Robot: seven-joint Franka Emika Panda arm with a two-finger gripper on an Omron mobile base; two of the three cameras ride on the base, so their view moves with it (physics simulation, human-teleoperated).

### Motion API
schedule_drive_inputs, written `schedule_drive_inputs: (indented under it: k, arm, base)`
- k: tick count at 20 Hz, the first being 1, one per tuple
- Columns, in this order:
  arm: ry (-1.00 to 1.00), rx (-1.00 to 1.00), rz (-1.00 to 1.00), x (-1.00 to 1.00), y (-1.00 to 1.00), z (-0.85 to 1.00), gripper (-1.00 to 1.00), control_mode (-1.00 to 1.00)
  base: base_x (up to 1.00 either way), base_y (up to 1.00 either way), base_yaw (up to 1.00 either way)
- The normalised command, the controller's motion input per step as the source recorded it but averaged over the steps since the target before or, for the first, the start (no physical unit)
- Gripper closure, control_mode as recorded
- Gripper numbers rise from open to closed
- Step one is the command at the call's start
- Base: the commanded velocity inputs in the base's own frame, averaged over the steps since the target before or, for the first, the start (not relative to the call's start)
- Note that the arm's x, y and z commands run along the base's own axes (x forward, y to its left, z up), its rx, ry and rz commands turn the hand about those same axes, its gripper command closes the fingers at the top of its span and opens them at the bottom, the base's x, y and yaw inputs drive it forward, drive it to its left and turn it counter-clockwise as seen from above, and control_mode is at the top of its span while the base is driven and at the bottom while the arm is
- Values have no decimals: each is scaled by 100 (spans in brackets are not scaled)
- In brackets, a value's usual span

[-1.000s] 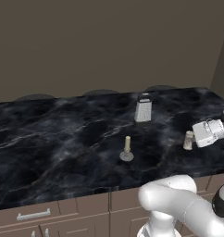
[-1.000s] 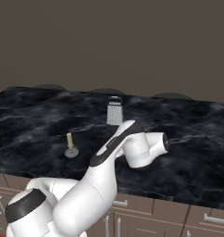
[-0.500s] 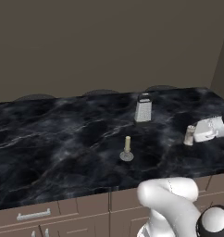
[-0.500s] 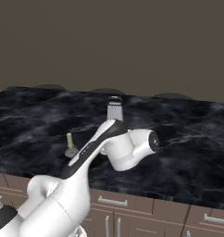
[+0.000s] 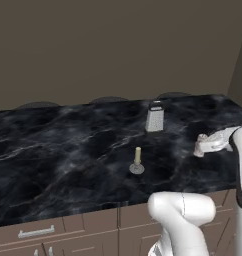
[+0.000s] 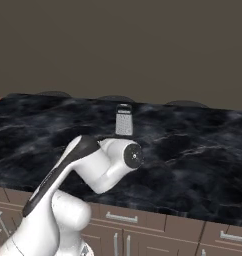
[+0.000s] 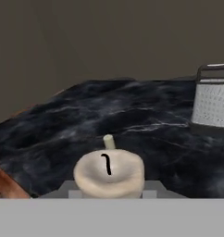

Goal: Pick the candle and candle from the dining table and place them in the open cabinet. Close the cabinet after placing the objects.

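The short stub candle [image 5: 198, 147] hangs just over the right part of the black marble dining table [image 5: 68, 145], with my gripper [image 5: 203, 145] shut on it. In the hand view the stub candle [image 7: 109, 172], cream with a black wick, sits close in front of the camera between my fingers. Behind it stands the slim stick candle [image 7: 108, 141]. The same stick candle [image 5: 137, 160] stands upright on its round grey dish near the table's middle, left of my gripper and apart from it. The cabinet is in view.
A silver-grey box grater [image 5: 154, 117] stands upright behind the stick candle, also seen as the grater [image 6: 124, 120] and the grater [image 7: 213, 99]. My white arm crosses the front of the right base view. Brown drawer fronts [image 5: 53, 230] run under the table's edge.
My arm has swung and folded to a new pose. The gripper, now shut on the stub candle, has moved a little left and up. The stick candle and grater have not moved.
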Motion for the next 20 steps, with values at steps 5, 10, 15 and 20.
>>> schedule_drive_inputs:
  k: [5, 10, 15, 20]
  arm:
    - [0, -5, -18, -26, 38, 38, 100, -100]
    - [0, -6, -18, -23, 35, 22, 100, -100]
    - [0, -6, -15, -15, 15, 19, 100, -100]
    - [0, -8, -12, -1, 7, 10, 100, -100]
  base:
    - [0, 0, 0]
    - [0, 0, 0]
    - [0, 0, 0]
    - [0, 0, 0]
